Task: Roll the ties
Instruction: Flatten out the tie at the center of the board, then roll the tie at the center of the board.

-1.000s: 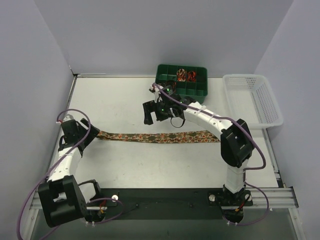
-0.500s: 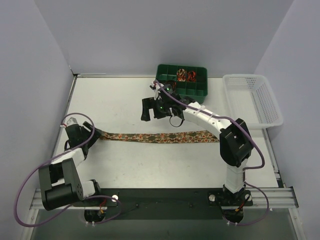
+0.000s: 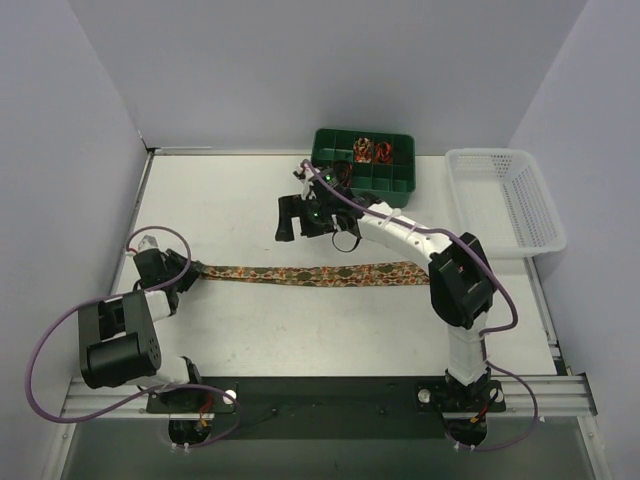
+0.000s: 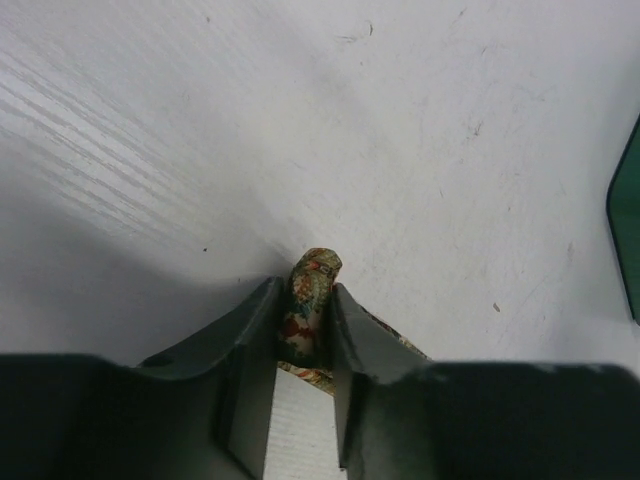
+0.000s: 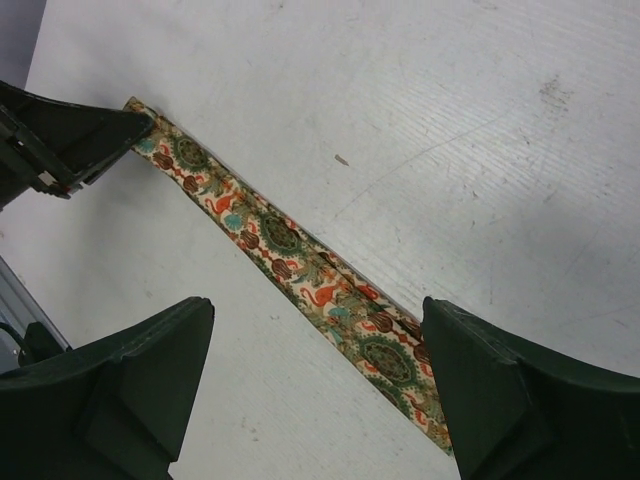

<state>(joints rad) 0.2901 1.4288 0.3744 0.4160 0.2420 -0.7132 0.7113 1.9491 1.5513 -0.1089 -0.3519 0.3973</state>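
The left hand pinches one end of the flat tie on the surface, while the right hand hangs released above it.

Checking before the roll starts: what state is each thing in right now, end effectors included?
tie: unrolled, stretched flat across the table, left end pinched.
left end effector: shut on the tie's end.
right end effector: open, holding nothing, above the tie.
rolled ties: coiled, in the green tray's back and front-left compartments.
white basket: upright, at the table's right edge.
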